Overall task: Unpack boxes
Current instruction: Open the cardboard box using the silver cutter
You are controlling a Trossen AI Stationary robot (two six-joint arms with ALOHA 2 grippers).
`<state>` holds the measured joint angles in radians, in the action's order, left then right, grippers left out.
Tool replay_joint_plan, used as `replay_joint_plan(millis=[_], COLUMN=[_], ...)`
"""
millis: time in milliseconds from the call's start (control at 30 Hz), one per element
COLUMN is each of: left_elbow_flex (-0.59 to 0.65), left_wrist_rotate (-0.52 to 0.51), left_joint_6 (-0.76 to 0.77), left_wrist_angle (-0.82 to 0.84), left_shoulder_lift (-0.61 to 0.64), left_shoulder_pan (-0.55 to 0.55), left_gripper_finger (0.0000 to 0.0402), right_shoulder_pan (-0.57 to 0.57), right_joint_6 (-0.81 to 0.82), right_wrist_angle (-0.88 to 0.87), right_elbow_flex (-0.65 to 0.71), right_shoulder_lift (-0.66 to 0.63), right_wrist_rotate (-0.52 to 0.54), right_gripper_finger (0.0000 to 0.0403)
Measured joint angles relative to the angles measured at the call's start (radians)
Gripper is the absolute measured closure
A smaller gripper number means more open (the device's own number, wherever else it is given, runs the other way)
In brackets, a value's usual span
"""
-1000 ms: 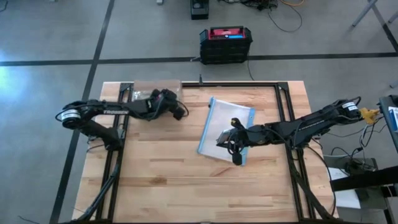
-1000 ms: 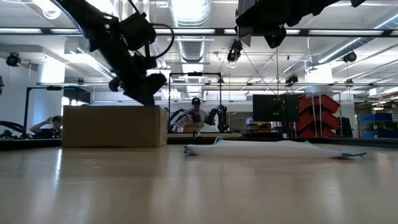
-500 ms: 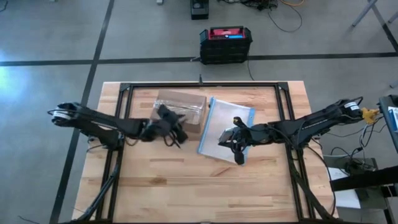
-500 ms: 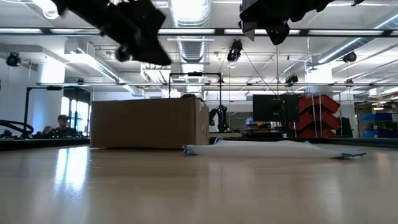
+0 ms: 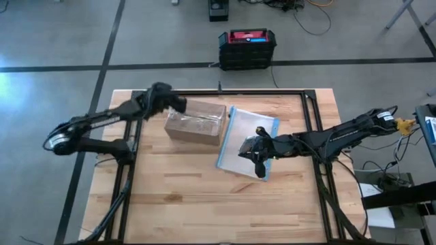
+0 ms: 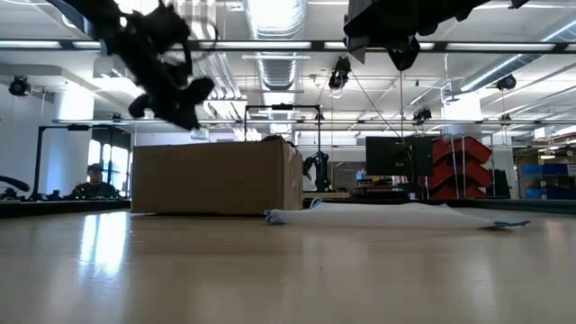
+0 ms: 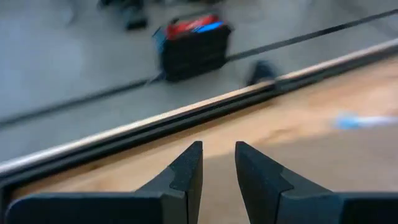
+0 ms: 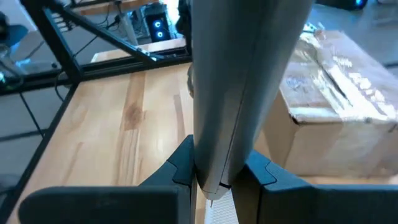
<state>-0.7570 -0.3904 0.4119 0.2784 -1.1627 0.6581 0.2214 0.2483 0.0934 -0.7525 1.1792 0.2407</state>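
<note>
The brown cardboard box (image 5: 195,120) (image 6: 216,177) (image 8: 336,106) rests flat on the table, with shiny clear tape across its top. My left gripper (image 5: 174,102) (image 6: 171,85) (image 7: 217,158) hovers above the box's far left corner, open by a narrow gap, with nothing between its fingers. My right gripper (image 5: 255,153) (image 6: 396,40) (image 8: 214,177) hangs high over the clear blue-edged pouch (image 5: 248,136) (image 6: 405,214), right of the box, and is shut on a long grey tool (image 8: 242,74). My right gripper pinches the grey tool between its two fingers, close to the tool's pointed end (image 8: 217,158). The rest of the tool runs on past the fingertips. It is lifted clear of the table and the pouch.
The pouch lies flat against the box's right side. A black-and-red case (image 5: 247,47) (image 7: 193,43) stands on the floor beyond the table's far edge. A dark frame rail (image 5: 225,91) borders the work area. Bare wood (image 5: 204,197) stretches toward the near edge.
The box slid along the table toward the right and a little nearer, ending beside the pouch, then stayed put. My left gripper swung to the box's near side, then rose and moved back to its far left corner. My right gripper barely moved.
</note>
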Motion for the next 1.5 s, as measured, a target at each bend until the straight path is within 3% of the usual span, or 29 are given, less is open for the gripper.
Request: replay_joint_plan(millis=[133,300,467,667,833,1033,1133,1333,1500], left_elbow_flex=[0.000,0.000,-0.002,0.001,0.001,0.029,0.096,0.265,0.339], left_wrist_rotate=[0.103,0.114,0.154,0.147,0.143,0.136,0.136,-0.039,0.019], left_joint_6=[-0.004,-0.033,-0.028,-0.029,-0.048,-0.265,-0.281,-0.306,-0.383], left_wrist_angle=[-0.058,-0.118,-0.056,0.038,0.041,0.078,0.081,0.006,-0.156], left_shoulder_lift=[-0.101,-0.188,-0.181,-0.101,0.014,0.209,0.284,0.371,0.389], left_shoulder_pan=[0.092,0.092,0.042,-0.137,-0.286,-0.522,-0.623,-0.639,-0.578], left_gripper_finger=[0.0323,0.0323,0.0323,0.0323,0.0323,0.0323,0.0323,0.0323,0.0323], right_shoulder_pan=[0.001,0.000,0.000,-0.007,-0.055,-0.152,-0.193,-0.225,-0.228], right_joint_6=[0.041,0.044,0.068,0.029,-0.041,-0.140,-0.186,-0.239,-0.268], right_wrist_angle=[-0.009,-0.005,-0.017,0.004,0.120,0.152,0.165,0.203,0.204], right_elbow_flex=[0.001,0.001,0.001,0.001,-0.008,-0.085,-0.124,-0.190,-0.237], right_shoulder_lift=[0.003,0.013,0.014,0.028,0.075,0.174,0.225,0.312,0.387], right_wrist_rotate=[-0.004,-0.003,-0.004,-0.010,-0.108,-0.204,-0.240,-0.328,-0.332], right_gripper_finger=[0.0360,0.0360,0.0360,0.0360,0.0360,0.0360,0.0360,0.0360,0.0360])
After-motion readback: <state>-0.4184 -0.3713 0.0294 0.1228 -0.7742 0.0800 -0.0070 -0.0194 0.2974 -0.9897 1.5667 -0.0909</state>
